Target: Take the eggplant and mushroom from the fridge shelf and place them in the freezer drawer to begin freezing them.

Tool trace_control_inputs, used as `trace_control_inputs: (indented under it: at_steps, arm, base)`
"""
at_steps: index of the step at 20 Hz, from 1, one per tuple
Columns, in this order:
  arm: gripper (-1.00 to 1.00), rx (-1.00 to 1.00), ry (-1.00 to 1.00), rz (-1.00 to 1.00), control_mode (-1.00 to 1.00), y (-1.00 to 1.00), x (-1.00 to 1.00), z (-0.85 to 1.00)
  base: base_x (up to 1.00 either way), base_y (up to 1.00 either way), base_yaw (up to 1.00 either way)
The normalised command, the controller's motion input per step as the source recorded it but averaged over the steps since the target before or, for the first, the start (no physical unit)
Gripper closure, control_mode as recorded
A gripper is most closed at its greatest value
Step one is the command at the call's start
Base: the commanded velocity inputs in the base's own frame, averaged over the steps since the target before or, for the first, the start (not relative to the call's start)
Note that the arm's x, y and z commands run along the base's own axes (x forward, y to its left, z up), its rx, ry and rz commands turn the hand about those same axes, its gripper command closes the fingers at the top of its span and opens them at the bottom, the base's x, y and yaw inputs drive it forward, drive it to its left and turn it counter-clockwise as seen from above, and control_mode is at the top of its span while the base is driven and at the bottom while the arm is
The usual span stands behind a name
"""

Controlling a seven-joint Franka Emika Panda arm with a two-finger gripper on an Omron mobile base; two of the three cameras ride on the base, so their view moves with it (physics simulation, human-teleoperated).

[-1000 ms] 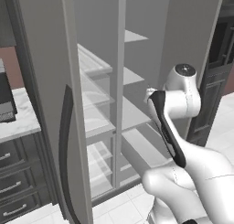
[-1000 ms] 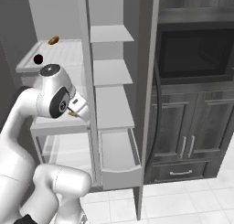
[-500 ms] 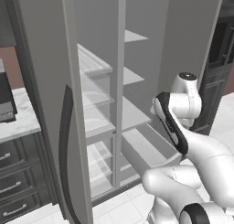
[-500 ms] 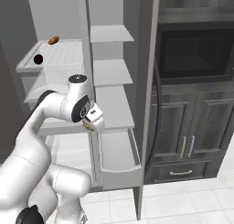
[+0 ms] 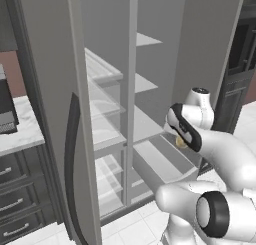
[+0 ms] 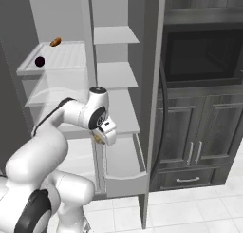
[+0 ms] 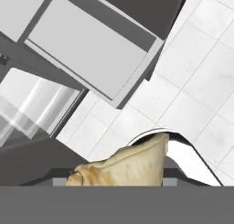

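Observation:
My gripper (image 6: 101, 133) is shut on the mushroom (image 6: 98, 139), a tan lump that fills the bottom of the hand view (image 7: 123, 166) and hides the fingertips. It hangs just above the left edge of the freezer drawer (image 6: 124, 174), a light grey box pulled out of the fridge. The left base view shows the mushroom (image 5: 181, 142) over the drawer's (image 5: 161, 175) far side. The hand camera looks down on the drawer's (image 7: 91, 49) bare floor. The eggplant (image 6: 40, 61), small and dark, sits on the upper left fridge shelf.
A brown item (image 6: 55, 41) lies further back on the eggplant's shelf. The open fridge door (image 5: 52, 114) stands to the left of the arm. Dark cabinets with a built-in oven (image 6: 204, 56) flank the fridge on the right; a marble counter (image 5: 17, 134) is on the left.
The arm has swung down and to the right from shelf height to just above the open drawer, carrying the mushroom with it.

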Motion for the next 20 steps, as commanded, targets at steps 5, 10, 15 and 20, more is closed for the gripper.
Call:
trace_control_inputs:
  at_steps: [5, 10, 15, 20]
  arm:
    - [1.0, -0.01, 0.02, 0.0, -1.0, -0.14, 0.35, -0.53]
    - [1.0, -0.01, 0.03, 0.0, -1.0, -0.11, 0.27, -0.51]
    - [1.0, -0.04, 0.05, 0.0, -1.0, 0.0, 0.3, -0.57]
    - [1.0, -0.03, 0.05, 0.0, -1.0, -0.05, 0.4, -0.44]
  base:
    - [0.0, 0.0, 0.0]
    - [0.0, 0.0, 0.0]
    - [0.0, 0.0, 0.0]
    - [0.0, 0.0, 0.0]
